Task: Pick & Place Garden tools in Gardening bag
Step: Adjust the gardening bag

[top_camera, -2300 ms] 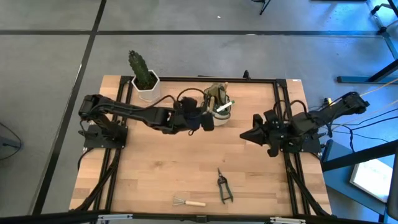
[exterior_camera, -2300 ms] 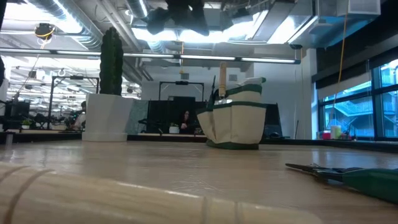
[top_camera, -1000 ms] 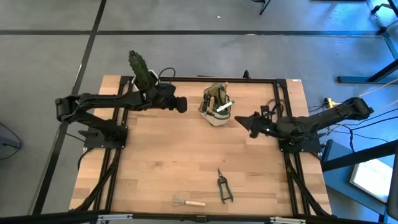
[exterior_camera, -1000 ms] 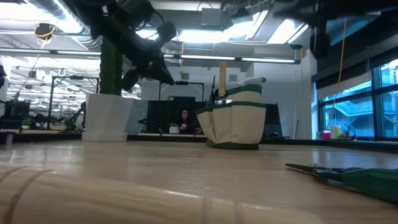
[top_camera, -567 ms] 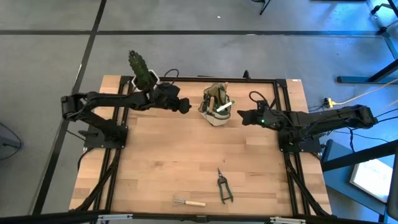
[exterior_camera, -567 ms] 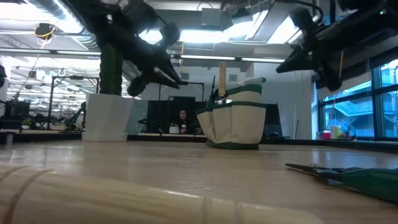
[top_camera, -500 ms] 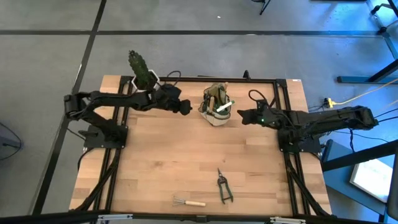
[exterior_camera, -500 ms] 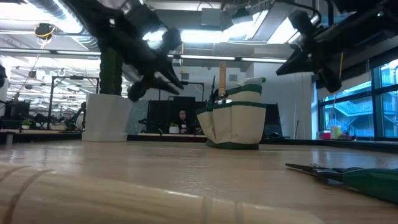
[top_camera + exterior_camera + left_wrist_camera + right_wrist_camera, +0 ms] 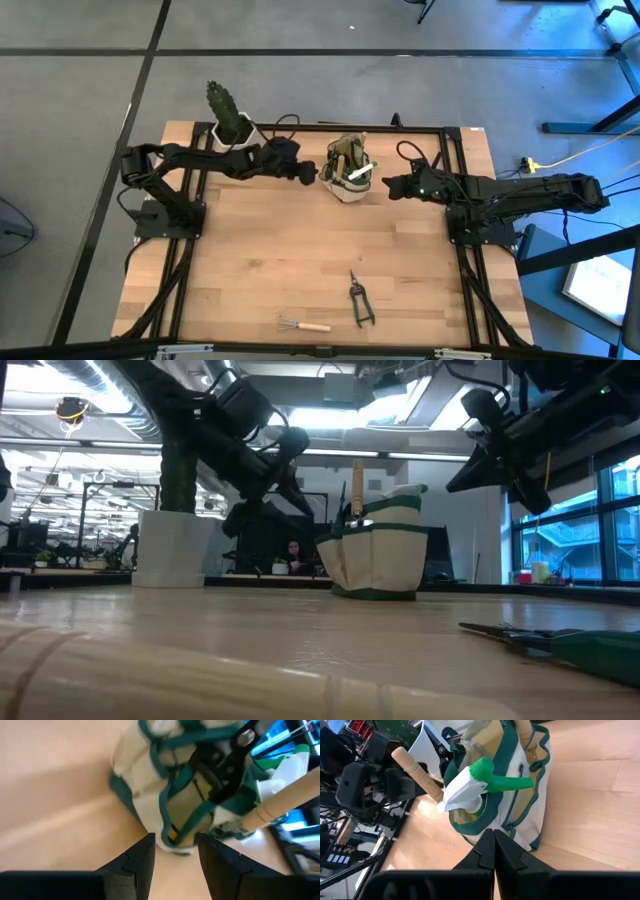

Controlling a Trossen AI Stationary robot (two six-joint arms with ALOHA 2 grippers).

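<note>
I see the counter (image 9: 250,260) with the gardening bag (image 9: 347,172) at its far edge, both arms flanking it to steady it, I reckon. Left gripper (image 9: 305,175) parted, empty; right gripper (image 9: 388,186) closed, empty. Bag holds shears (image 9: 225,762), wooden handle (image 9: 285,800), green sprayer (image 9: 485,780). Snips (image 9: 359,299) and rake (image 9: 302,324) remain near edge.

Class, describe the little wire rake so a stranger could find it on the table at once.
Start at the wooden table's near edge, far from the olive fabric bag. The small wire rake lies there, left of the dark green-handled pruning shears; only it has a pale wooden handle and fanned wire tines.
</note>
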